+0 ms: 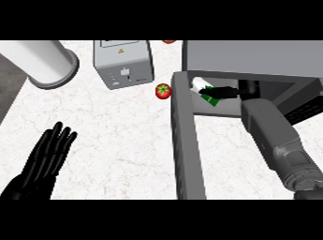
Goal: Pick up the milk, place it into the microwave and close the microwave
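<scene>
Right hand (pixel 224 91) is reached into the open microwave (pixel 260 56), its black hand open, the thumb stretched across the milk (pixel 201 84), which it has let go just inside the cavity's mouth near the left wall. The milk is a white carton with green markings; its white part shows to the left of the fingers and a green corner pokes out below them, so the hand covers the carton's right side and middle. Whether the carton rests on the cavity floor or hangs above it cannot be told. The grey right forearm runs from the lower right edge of the view up into the opening. The microwave door (pixel 186 140) stands open, seen edge-on as a long grey bar stretching from the cavity's left side toward the view's lower edge. Just left of the door's hinge end, a red tomato (pixel 163 91) lies on the white marbled counter (pixel 122 140). Further left stands a grey boxy appliance (pixel 124 63), and beyond it a white cylinder (pixel 45 62). At the lower left the left hand (pixel 43 164) rests open, fingers straight, well apart from the milk.
</scene>
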